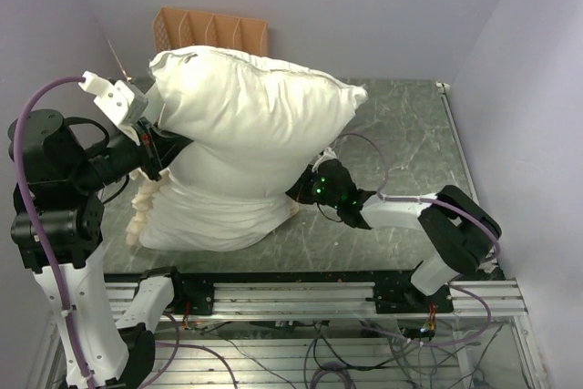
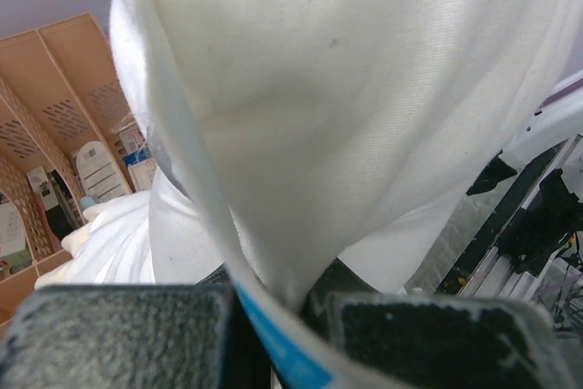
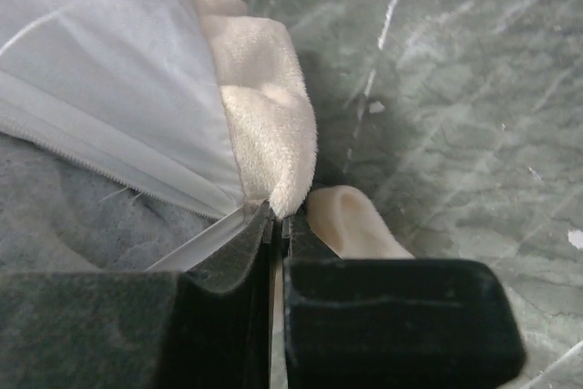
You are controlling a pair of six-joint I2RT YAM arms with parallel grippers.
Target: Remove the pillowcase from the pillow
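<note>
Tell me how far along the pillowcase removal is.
Done: most of the pillow is out of the pillowcase and held up. In hand: the left gripper is shut on the pillow's white fabric; the right gripper is shut on the pillowcase edge beside its zipper. Left: the pillow's lower end appears to sit inside the bunched case and must come free.

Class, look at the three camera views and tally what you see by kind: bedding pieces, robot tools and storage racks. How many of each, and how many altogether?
Bedding pieces: 2 (pillow, pillowcase)
Robot tools: 2 (left tool, right tool)
Storage racks: 1 (orange rack)
Total: 5
</note>
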